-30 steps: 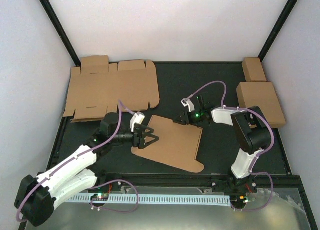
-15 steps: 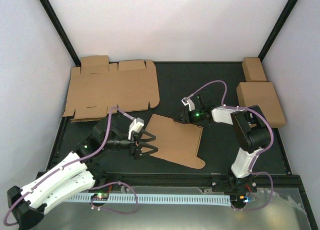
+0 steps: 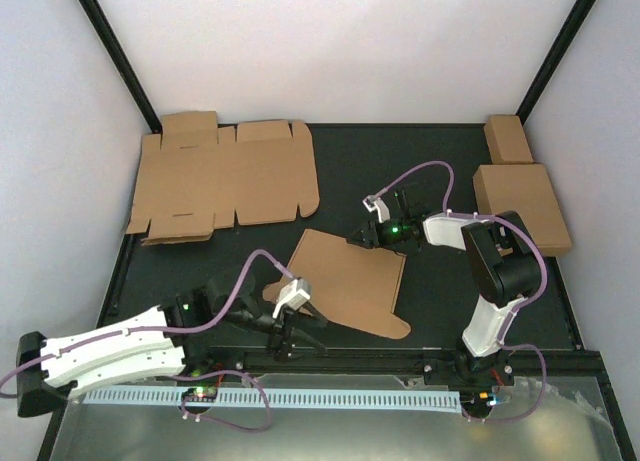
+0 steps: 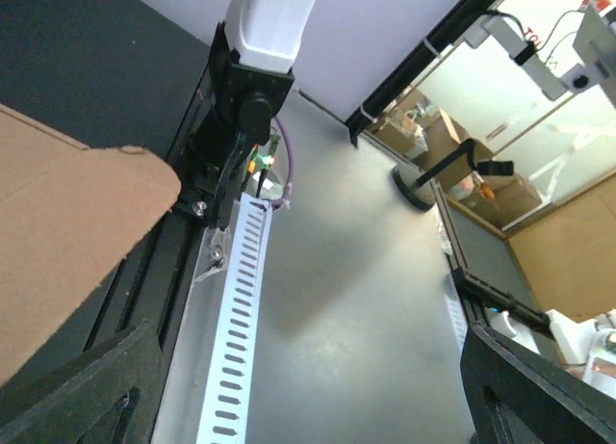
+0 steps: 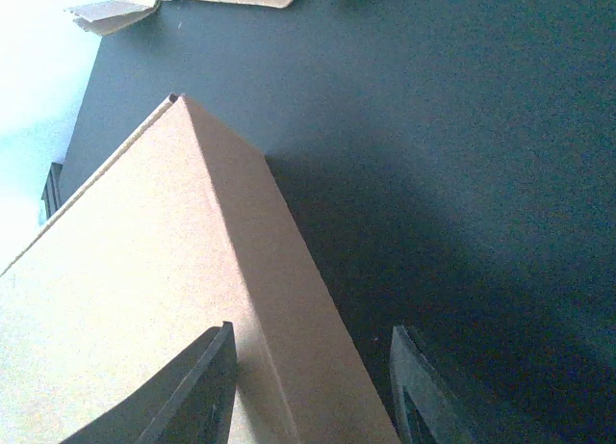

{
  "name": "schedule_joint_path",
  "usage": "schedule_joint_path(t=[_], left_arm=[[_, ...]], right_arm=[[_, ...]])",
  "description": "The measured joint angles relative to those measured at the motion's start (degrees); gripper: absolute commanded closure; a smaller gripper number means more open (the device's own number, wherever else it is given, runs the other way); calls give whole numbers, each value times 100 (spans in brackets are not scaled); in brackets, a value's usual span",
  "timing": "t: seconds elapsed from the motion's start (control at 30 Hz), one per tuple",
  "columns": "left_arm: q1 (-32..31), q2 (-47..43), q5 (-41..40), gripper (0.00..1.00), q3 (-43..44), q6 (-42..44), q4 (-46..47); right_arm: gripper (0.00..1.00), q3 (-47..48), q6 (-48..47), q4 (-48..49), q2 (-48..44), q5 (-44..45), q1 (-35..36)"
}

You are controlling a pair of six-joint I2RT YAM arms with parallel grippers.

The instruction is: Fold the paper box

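The left arm (image 3: pixel 110 346) has drawn back from the left edge of the paper box (image 3: pixel 350 281) and moved toward the near edge of the desk. Its left fingers (image 4: pixel 82 386), spread wide, now point along the front rail (image 4: pixel 236 309) beside the box's near-left corner.

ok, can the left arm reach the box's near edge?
Probably yes: left gripper is open by the box, at its near-left corner, nothing between; right gripper is at the far edge.

Your black table (image 3: pixel 440 161) carries four cardboard pieces: the paper box (image 3: pixel 350 281) near centre, a flat die-cut sheet (image 3: pixel 225 181) at ten o'clock, a small oblong box (image 3: pixel 508 138) at one o'clock, and a wider folded box (image 3: pixel 520 206) at two o'clock.
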Motion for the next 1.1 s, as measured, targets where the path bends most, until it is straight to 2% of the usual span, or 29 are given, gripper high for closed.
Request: schedule_joint_path(t=[0.23,0.4,0.7,1.1], left_arm=[[-1119,348,-841,13,-195,-105,-42],[-1541,787,-1360,13,-201,-107,-356],[-1620,1541,-2124,14,-411,214,-490],[-1620,2028,-3110,15,-691,463,31]], right_arm=[[55,2,-2,-4,0,0,0],[55,2,-2,-4,0,0,0],[55,7,-2,-17,0,-2,0],[55,11,-2,-24,0,-2,0]])
